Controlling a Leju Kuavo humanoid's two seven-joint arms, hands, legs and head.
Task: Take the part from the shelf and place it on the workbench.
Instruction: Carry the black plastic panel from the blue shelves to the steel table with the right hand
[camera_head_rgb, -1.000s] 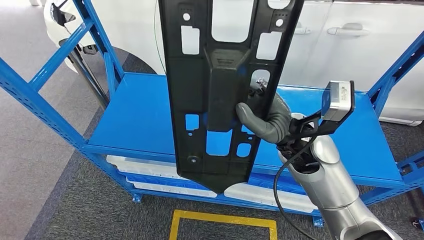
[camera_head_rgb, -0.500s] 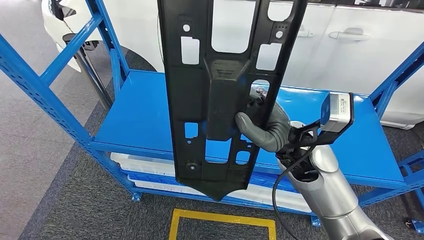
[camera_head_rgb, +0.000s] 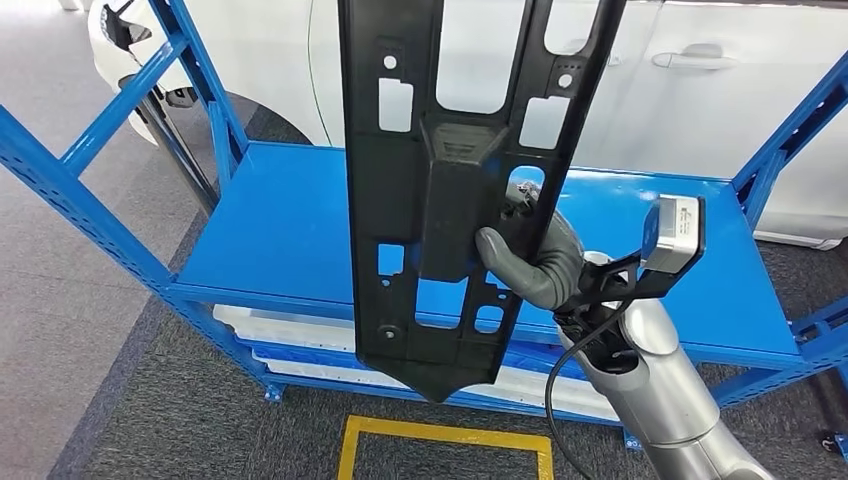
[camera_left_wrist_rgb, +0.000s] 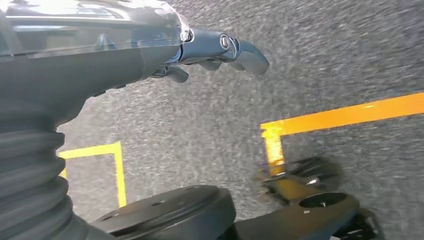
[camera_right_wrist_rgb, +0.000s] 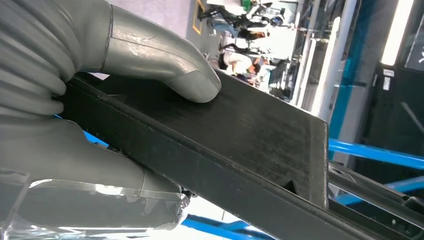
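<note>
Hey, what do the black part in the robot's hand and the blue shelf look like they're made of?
Black part: probably moulded plastic with a matte finish, given its ribs, cut-out windows and dull sheen. Blue shelf: likely painted or powder-coated steel; smooth glossy deck, with perforated uprights. The right hand grips the part.

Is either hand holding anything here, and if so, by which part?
The right hand holds the black part by its right edge, about mid-height, thumb pressed on the raised centre. The left hand holds nothing.

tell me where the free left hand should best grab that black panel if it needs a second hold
Likely the black panel's bare long edge opposite the right hand, coming from the robot's left: it hangs upright, and cutouts near that edge offer finger room.
</note>
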